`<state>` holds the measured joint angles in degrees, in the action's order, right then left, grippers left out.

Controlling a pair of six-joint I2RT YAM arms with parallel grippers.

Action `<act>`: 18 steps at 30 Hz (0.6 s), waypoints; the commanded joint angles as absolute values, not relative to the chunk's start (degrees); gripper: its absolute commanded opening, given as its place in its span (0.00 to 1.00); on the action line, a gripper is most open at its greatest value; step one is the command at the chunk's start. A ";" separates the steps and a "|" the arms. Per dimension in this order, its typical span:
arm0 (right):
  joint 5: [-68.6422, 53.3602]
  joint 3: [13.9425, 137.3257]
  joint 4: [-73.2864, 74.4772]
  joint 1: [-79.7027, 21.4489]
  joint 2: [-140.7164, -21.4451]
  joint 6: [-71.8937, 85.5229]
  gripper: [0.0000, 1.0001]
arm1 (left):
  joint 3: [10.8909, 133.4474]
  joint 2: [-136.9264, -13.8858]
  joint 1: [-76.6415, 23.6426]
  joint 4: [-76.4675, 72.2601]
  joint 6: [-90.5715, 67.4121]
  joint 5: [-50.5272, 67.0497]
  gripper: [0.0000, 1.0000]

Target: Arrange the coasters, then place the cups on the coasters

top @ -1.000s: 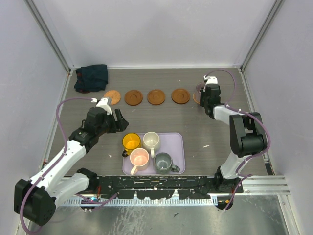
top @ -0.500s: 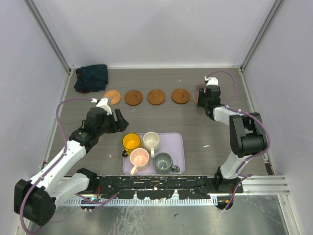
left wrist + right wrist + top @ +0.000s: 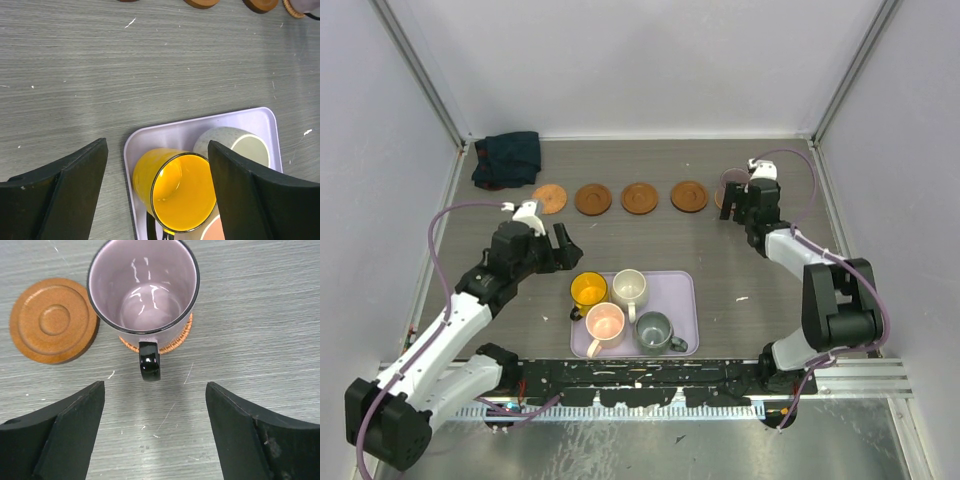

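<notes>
Here, right hand [image 3: 152, 390] wide open, empty, near the purple mug [image 3: 143, 285]; left hand [image 3: 157, 144] likewise over yellow mug [image 3: 182, 192].

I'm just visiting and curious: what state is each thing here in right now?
Purple cup: upright, empty, on the cork coaster.
Yellow cup, cream cup, pink cup, grey-green cup: upright, in the lilac tray.
Four other coasters: bare.
Left gripper: open, above the yellow cup.
Right gripper: open, holding nothing.
</notes>
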<state>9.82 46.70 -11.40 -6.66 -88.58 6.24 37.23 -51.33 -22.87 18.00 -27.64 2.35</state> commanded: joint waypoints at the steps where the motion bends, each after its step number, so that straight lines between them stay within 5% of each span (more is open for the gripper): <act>1: 10.67 45.79 -8.93 -7.40 -81.52 10.11 0.86 | 37.55 -48.32 -23.15 18.32 -27.27 3.50 0.83; 18: 16.55 45.54 5.66 -21.94 -67.96 16.76 0.86 | 33.57 -40.26 -32.66 30.36 -32.87 2.61 0.83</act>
